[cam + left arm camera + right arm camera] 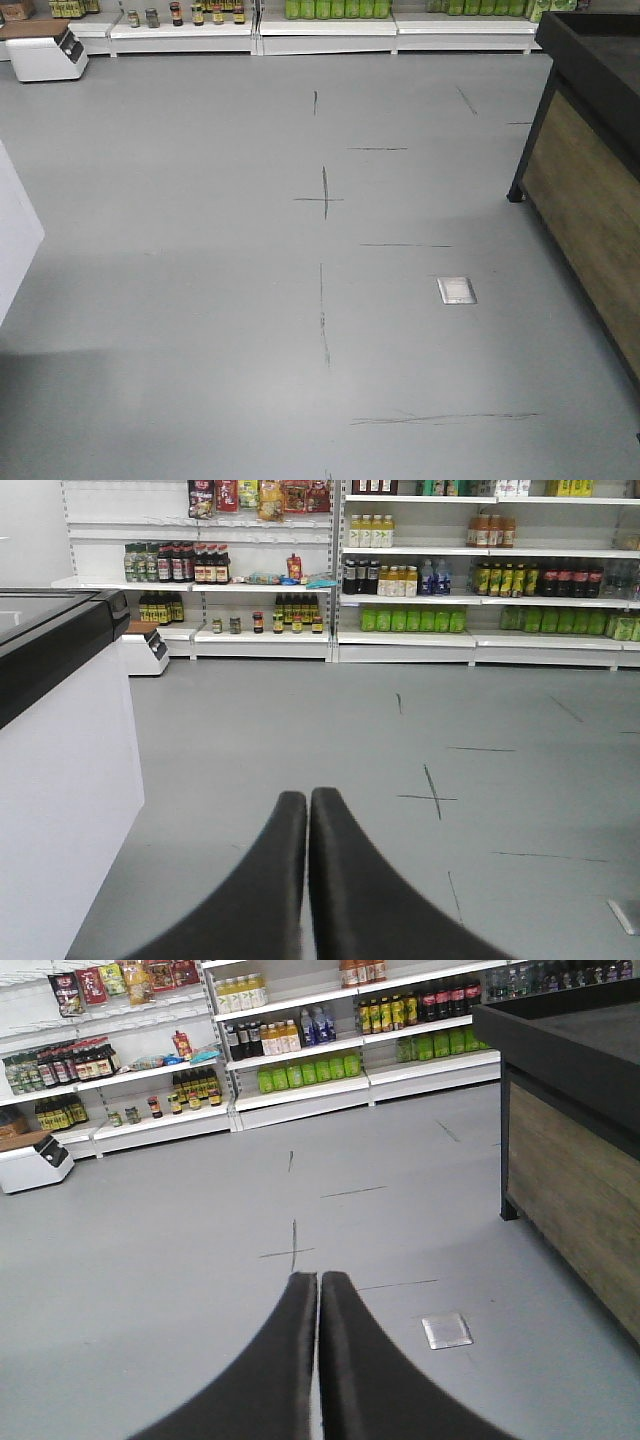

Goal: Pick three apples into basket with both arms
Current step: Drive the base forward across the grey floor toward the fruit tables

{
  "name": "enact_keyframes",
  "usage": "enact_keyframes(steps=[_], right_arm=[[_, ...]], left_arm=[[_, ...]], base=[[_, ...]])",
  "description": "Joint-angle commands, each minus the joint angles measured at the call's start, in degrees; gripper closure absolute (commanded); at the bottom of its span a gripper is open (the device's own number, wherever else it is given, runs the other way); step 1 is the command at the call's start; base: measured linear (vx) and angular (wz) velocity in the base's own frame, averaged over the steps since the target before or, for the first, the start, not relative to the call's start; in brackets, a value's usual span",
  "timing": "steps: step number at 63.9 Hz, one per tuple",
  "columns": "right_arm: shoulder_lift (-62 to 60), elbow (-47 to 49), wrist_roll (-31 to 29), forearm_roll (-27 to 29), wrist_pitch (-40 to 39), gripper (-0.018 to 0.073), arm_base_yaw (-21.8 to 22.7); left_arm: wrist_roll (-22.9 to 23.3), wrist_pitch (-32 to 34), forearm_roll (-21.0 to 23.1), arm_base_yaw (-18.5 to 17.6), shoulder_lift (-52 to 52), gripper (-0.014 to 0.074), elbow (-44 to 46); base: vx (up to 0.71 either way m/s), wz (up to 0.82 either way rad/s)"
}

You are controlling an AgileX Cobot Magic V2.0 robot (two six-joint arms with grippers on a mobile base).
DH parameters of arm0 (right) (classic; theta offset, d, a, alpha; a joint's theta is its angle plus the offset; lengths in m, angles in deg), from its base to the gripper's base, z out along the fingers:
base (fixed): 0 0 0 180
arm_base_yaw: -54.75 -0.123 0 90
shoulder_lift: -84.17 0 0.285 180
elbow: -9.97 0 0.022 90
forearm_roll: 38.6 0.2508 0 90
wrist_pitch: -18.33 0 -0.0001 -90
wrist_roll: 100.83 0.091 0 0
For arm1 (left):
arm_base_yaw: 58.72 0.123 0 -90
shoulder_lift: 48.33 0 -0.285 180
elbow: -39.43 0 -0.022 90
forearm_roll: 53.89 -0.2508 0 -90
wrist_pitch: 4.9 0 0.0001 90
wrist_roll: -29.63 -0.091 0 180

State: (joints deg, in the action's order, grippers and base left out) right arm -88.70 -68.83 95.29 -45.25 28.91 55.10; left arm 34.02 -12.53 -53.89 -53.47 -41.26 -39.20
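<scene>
Left end effector (308, 796): fingers pressed together, nothing between them, aimed over bare grey floor (300, 720), with a white cabinet (60, 780) at nine o'clock and stocked shelves (400, 640) at twelve o'clock. Right end effector (318, 1278): likewise closed and empty, with a wood-sided stand (570, 1170) with black top at two o'clock and a metal floor plate (446, 1330) at four o'clock. Apples and basket: in no view, so bearing, long axis and nearer arm cannot be told; bottle and packet labels are too small to read.
</scene>
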Motion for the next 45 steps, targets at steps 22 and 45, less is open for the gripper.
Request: enact_keyframes(steps=[22, 45], right_arm=[[-0.3, -0.4, -0.3, -0.6, -4.2, 0.0564, 0.1], [-0.3, -0.4, -0.3, -0.6, -4.2, 0.0564, 0.1]], left_arm=[[0.0, 4.0, 0.4, -0.5, -0.9, 0.0603, -1.3], [0.0, 4.0, 0.4, -0.5, -0.9, 0.0603, -1.3]], base=[[0.0, 0.0], [0.03, 0.05]])
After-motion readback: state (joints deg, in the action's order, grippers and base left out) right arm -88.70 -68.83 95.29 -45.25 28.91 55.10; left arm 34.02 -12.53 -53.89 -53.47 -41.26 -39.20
